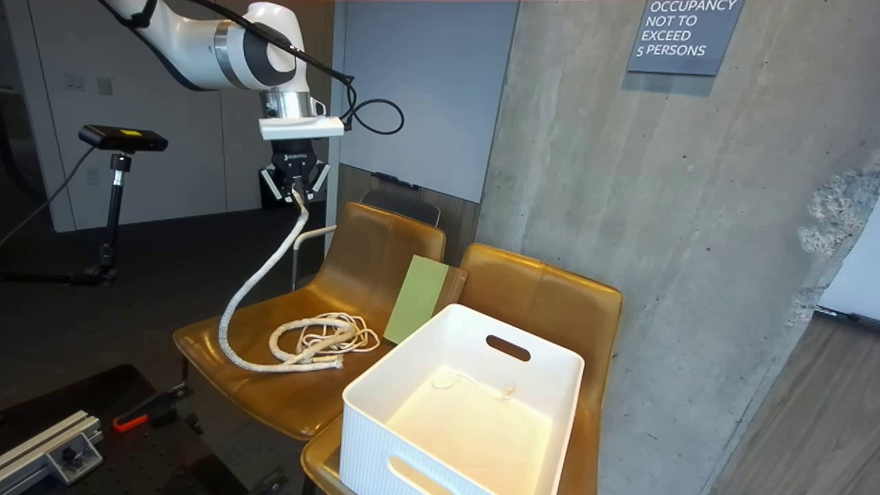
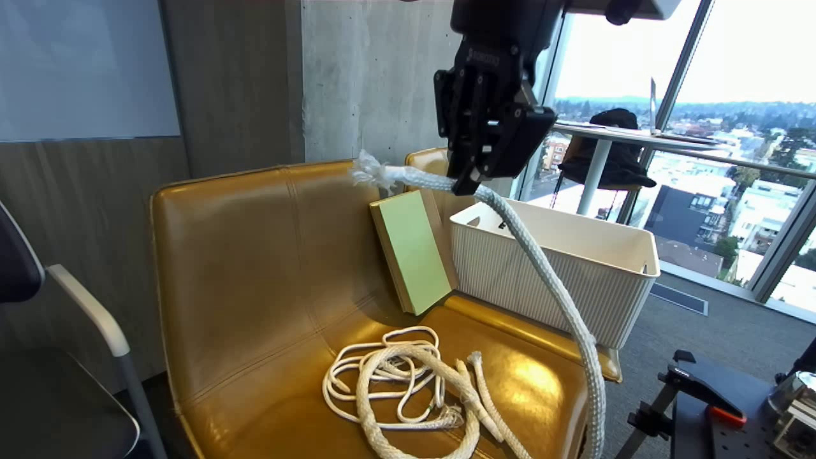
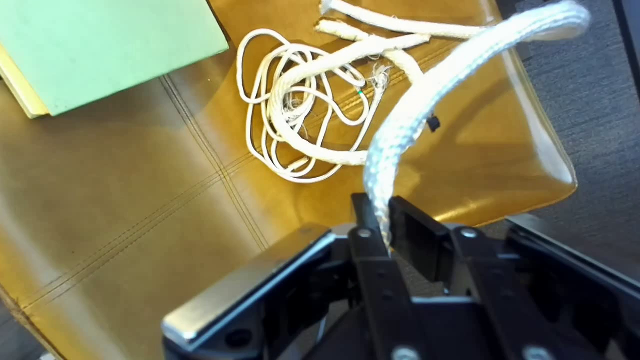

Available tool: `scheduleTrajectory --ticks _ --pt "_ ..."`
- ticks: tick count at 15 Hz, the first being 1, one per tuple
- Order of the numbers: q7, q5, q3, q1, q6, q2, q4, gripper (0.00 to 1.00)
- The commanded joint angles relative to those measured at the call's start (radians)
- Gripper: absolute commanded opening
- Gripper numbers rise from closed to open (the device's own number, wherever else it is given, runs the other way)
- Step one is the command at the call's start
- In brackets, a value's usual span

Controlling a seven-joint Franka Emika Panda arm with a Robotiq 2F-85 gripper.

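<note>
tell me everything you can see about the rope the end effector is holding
The rope is thick and white, with a braided surface that looks like fabric. The end effector pinches it near one frayed end, which sticks out in a fuzzy tuft. From there it hangs down in a wide bend, and its other end appears to rest on the tan chair seat, beside other coiled ropes.

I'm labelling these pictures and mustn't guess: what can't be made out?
Thick rope: its pinched stretch, hidden by the gripper in an exterior view.
Robot arm: base cut off by an exterior view's top edge.
Black fleck by the rope: too small, wrist view.
Pale strand in the bin: too faint to trace in an exterior view.
</note>
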Motion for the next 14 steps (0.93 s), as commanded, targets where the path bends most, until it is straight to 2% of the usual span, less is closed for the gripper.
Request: scheduleTrajectory --ticks 1,5,11,14 --pt "-0.015 -0.104 -0.013 0.001 0.057 0.063 0.030 0.04" --pt "-0.035 -0.192 -0.054 -0.030 0.091 0.180 0.126 0.04" --pt "-0.084 -0.242 -0.089 -0.044 0.128 0.404 0.296 0.04" --pt "-0.095 -0.239 -0.089 -0.037 0.121 0.475 0.348 0.04"
